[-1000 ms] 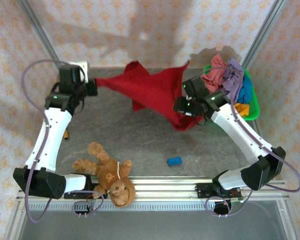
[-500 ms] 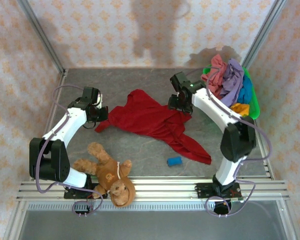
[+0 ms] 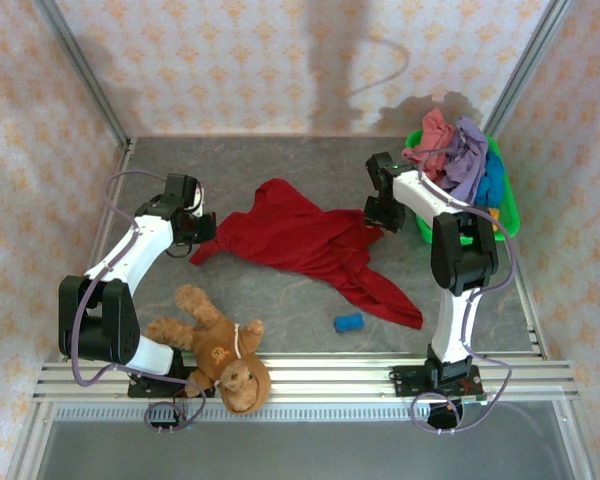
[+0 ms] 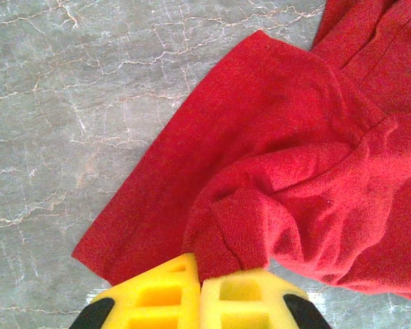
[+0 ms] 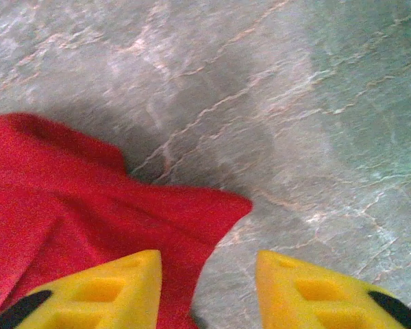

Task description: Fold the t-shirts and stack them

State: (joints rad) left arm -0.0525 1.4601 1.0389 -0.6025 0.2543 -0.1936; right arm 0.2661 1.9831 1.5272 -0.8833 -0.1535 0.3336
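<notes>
The dark red t-shirt (image 3: 310, 245) lies crumpled across the middle of the grey table, one end trailing toward the front right. My left gripper (image 3: 202, 228) is shut on its left edge; a fold of red cloth (image 4: 226, 240) is pinched between the yellow fingers (image 4: 157, 295). My right gripper (image 3: 380, 215) stands open at the shirt's right corner (image 5: 192, 212), with nothing between its jaws. Salmon pink (image 3: 432, 140), lavender (image 3: 465, 150), teal blue (image 3: 492, 185) and orange-yellow (image 3: 492, 213) tees are heaped in the basket.
The bright green basket (image 3: 507, 205) sits at the back right against the wall. A brown teddy bear (image 3: 218, 345) lies at the front left by the rail. A small blue block (image 3: 349, 322) rests near the front centre.
A second ago both grippers held the red shirt stretched in the air. It has since dropped to the table; the right gripper has let go and shifted right. The left arm has moved down.
</notes>
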